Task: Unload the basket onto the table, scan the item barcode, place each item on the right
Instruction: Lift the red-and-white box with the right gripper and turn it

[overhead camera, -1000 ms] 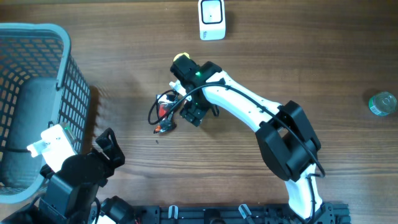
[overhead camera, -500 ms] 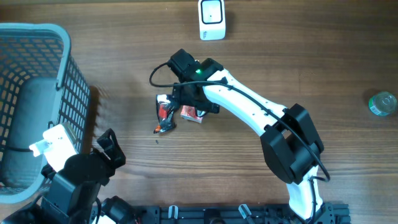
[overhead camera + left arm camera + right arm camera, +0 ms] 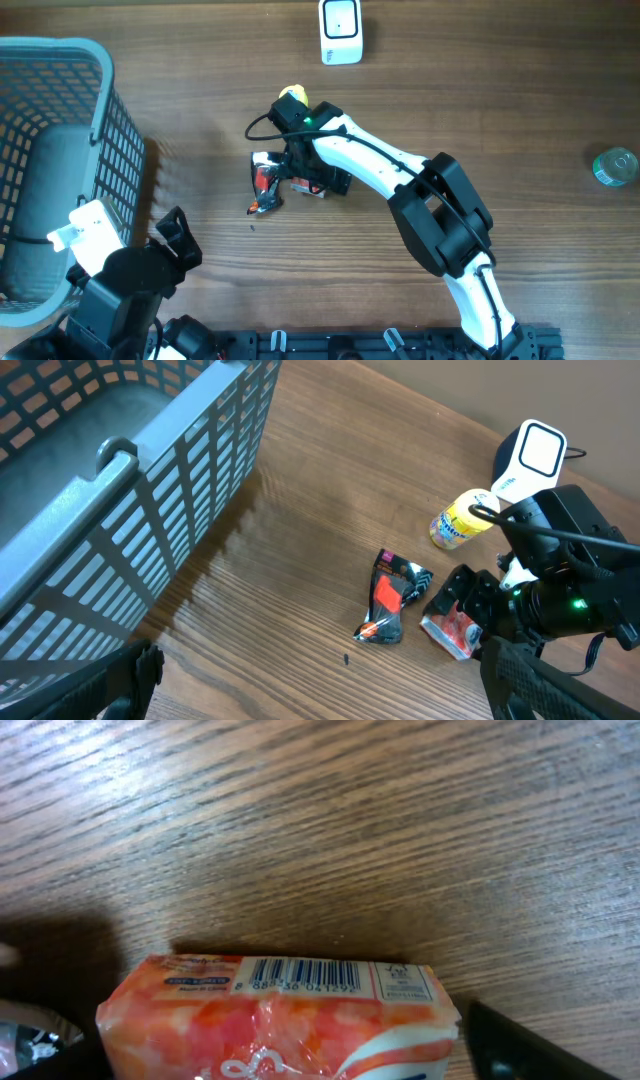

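The orange-pink plastic packet [image 3: 280, 1020] lies flat, well apart from the white barcode scanner [image 3: 341, 31] and directly under the right gripper [image 3: 315, 180]. Its long axis runs finger to finger. The jaws are spread wide astride it, with no grip evident.

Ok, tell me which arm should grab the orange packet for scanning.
Right. The right gripper straddles the orange packet, with the barcode facing its wrist camera. The left gripper sits beside the basket, well away.
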